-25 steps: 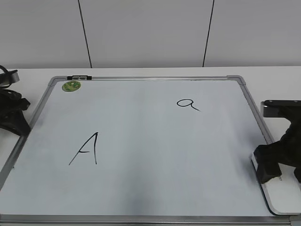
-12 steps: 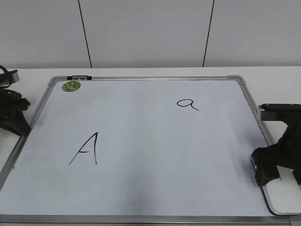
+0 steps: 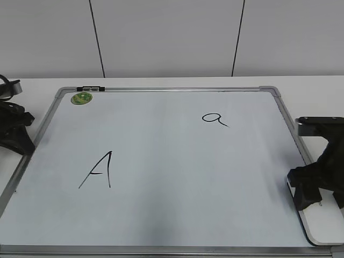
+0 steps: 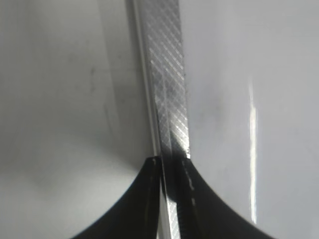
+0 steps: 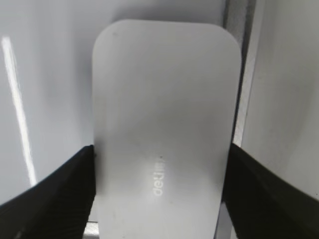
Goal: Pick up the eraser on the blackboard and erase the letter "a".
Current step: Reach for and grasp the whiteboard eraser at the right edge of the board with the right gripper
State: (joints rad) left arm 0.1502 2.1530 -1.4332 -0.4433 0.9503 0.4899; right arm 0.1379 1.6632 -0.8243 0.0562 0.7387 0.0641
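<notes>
The white eraser [image 3: 322, 226] lies at the blackboard's [image 3: 161, 89] near right corner, over its grey frame. My right gripper [image 3: 322, 196] straddles it. In the right wrist view the eraser [image 5: 164, 99] fills the middle, and my right gripper [image 5: 162, 149] has a black finger pressed against each long side. The small cursive letter "a" [image 3: 214, 119] is on the upper right of the board, far from the eraser. My left gripper [image 3: 13, 137] rests at the board's left edge. Its fingers are almost together over the frame [image 4: 169, 99], empty [image 4: 170, 159].
A large capital "A" [image 3: 99, 170] is written on the board's left half. A round green magnet [image 3: 82, 98] and a small black clip [image 3: 90, 88] sit at the top left corner. The board lies on a white table before a white wall.
My right gripper has sunk slightly lower over the eraser. The left arm, the board and the letters have not moved.
</notes>
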